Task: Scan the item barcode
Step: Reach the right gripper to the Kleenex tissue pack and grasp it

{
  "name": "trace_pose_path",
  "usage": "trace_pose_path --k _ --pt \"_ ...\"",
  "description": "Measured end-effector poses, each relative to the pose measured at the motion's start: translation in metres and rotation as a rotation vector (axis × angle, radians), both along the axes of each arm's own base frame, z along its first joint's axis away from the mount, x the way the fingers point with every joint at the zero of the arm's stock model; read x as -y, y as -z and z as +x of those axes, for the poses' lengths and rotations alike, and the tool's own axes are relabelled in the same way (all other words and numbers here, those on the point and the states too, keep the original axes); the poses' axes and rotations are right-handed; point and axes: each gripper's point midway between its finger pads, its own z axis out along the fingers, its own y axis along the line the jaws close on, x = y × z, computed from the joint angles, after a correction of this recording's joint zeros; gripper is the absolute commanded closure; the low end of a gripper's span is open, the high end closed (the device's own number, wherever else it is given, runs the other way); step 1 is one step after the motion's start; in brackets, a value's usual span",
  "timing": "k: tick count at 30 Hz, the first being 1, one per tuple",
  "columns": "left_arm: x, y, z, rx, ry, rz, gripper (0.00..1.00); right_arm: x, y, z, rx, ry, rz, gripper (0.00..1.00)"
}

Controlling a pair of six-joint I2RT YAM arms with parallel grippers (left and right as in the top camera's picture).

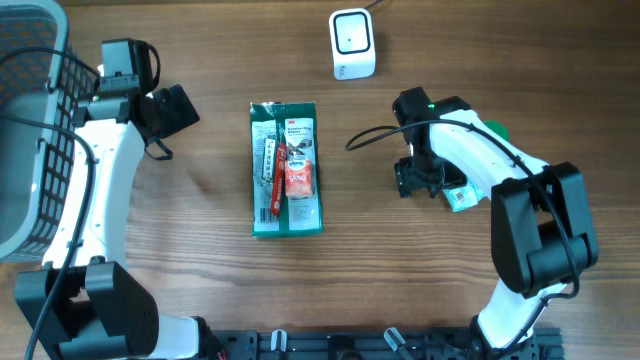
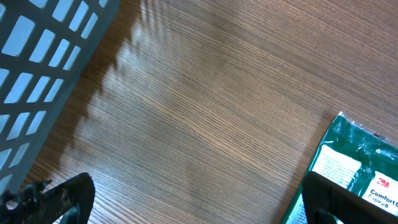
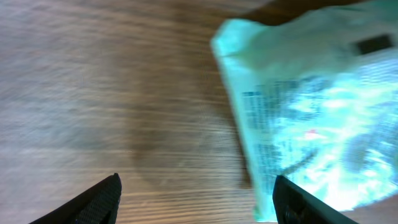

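Overhead, caught a green 3M Comfort gloves pack (image 1: 286, 168) lying flat at mid-table, long side pointing away from the robot, on the bare wood-grain table (image 1: 200, 270). Found a white barcode scanner (image 1: 352, 43) standing beyond it near the far edge, well apart, with a cable trailing out of frame. Spotted a second, smaller item, a pale green-and-white packet (image 1: 460, 197), on the wood to the right, mostly hidden beneath the right arm. Showed the right gripper (image 1: 413, 180) poised low just beside that packet, fingers (image 3: 102, 198) spread wide over bare wood, pinching nothing; could not confirm contact with the packet's edge from the blurred wrist view. Placed the left gripper (image 1: 177, 108) well to the left of the gloves pack, near a grey slatted basket (image 1: 25, 190), likewise splayed fully and empty. Picked up, through the left wrist camera, a corner of the gloves pack behind one fingertip and the basket's wall at upper left.
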Motion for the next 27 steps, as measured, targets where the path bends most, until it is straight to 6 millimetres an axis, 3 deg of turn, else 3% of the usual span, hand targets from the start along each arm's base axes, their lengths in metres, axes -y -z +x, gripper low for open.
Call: trace_pose_path --k 2,8,10,14,19,27 --pt "0.0 0.0 0.0 0.0 0.0 0.0 0.0 0.001 0.0 0.008 0.04 0.017 -0.01 0.22" --pt "0.0 0.0 0.0 0.0 0.0 0.0 0.0 -0.027 0.005 0.015 0.049 0.003 0.148 0.22" --pt "0.0 0.0 0.0 0.0 0.0 0.0 0.0 -0.033 0.006 0.019 0.061 -0.002 0.181 0.34" --pt "0.0 0.0 0.0 0.0 0.0 0.0 0.0 -0.039 0.006 0.023 0.076 -0.013 0.212 0.42" --pt "0.0 0.0 0.0 0.0 0.0 0.0 0.0 -0.036 0.006 0.024 0.082 -0.015 0.197 0.42" --pt "0.0 0.0 0.0 0.0 0.0 0.0 0.0 -0.015 0.018 0.016 0.093 -0.028 0.089 0.36"
